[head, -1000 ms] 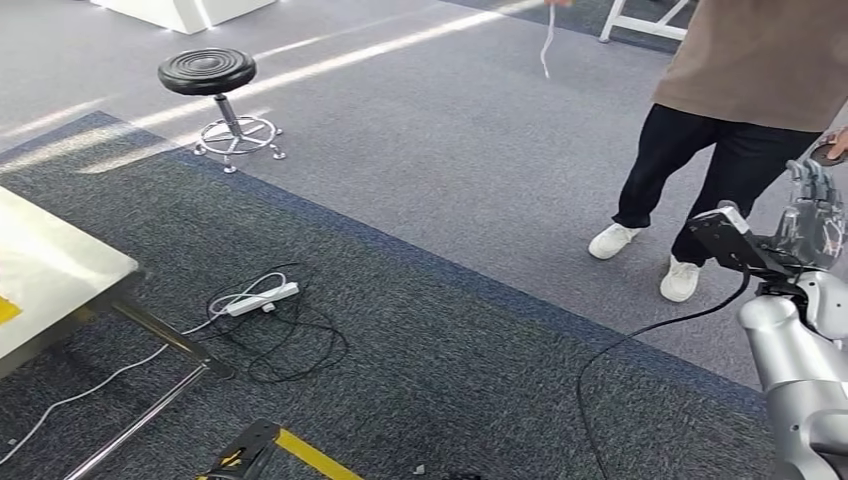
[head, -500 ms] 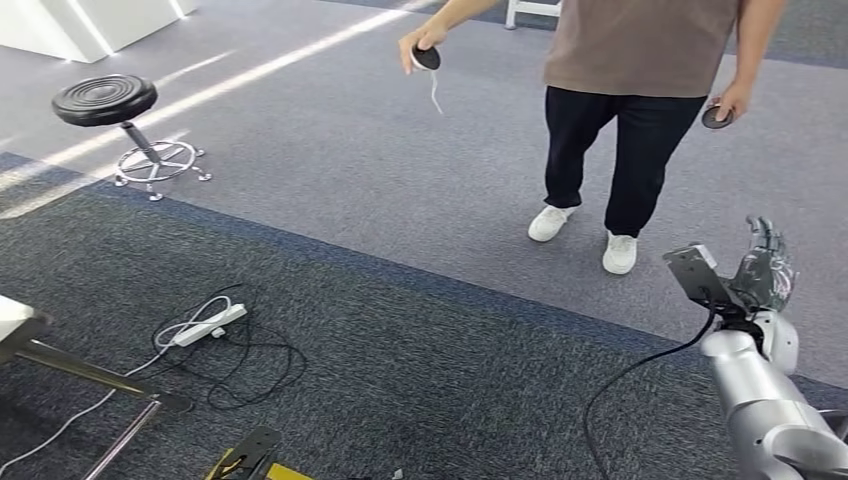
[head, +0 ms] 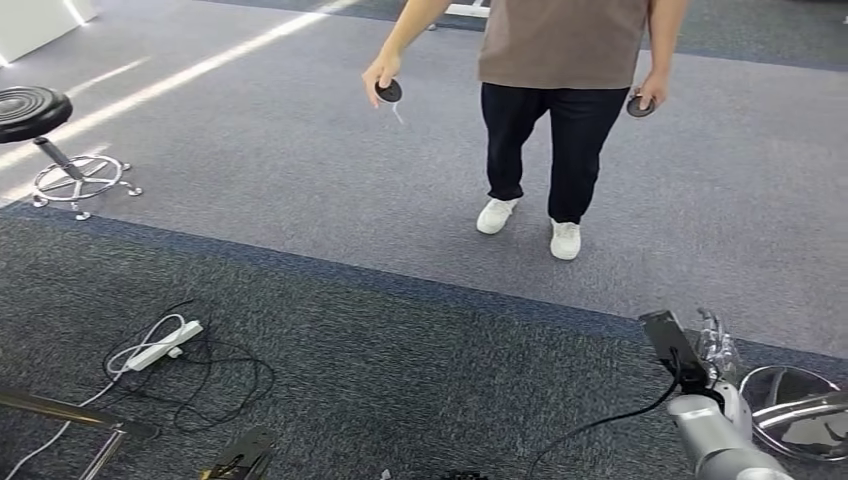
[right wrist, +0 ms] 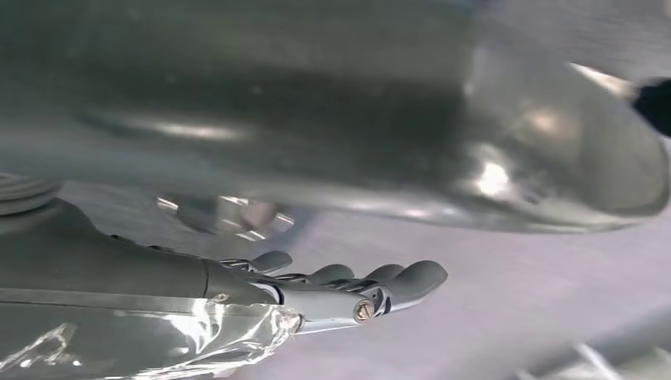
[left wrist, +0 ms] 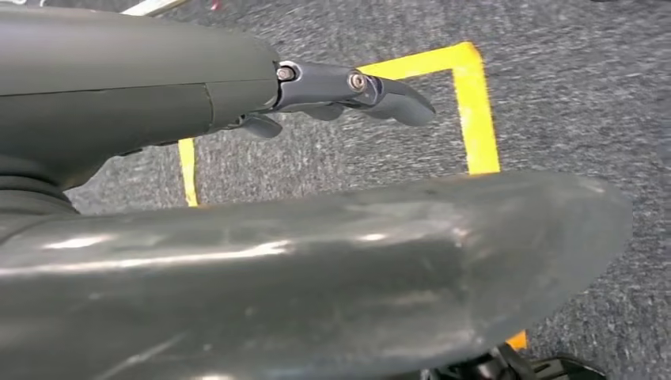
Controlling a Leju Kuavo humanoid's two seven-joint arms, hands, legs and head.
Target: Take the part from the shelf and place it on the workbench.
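Note:
My right hand (head: 718,345) is at the lower right of the head view, fingers straight and apart, holding nothing, with the black wrist camera (head: 672,347) beside it. Seen from its own wrist, the right hand (right wrist: 356,289) lies flat and empty over grey floor. In the left wrist view my left hand (left wrist: 348,87) hangs empty, fingers stretched out, above dark carpet marked with a square of yellow tape (left wrist: 475,103). A metal table leg (head: 60,410) shows at the lower left of the head view.
A person (head: 560,60) stands ahead in the middle, a round black controller (head: 388,91) in each hand. A black stool (head: 30,110) is at the far left. A white power strip with cables (head: 160,345) lies on the carpet. A chrome stool base (head: 800,410) sits beside my right arm.
The whole view has swung: the white table has slid out at the left, and the person now stands in the middle. My right hand sits lower in the picture, still empty.

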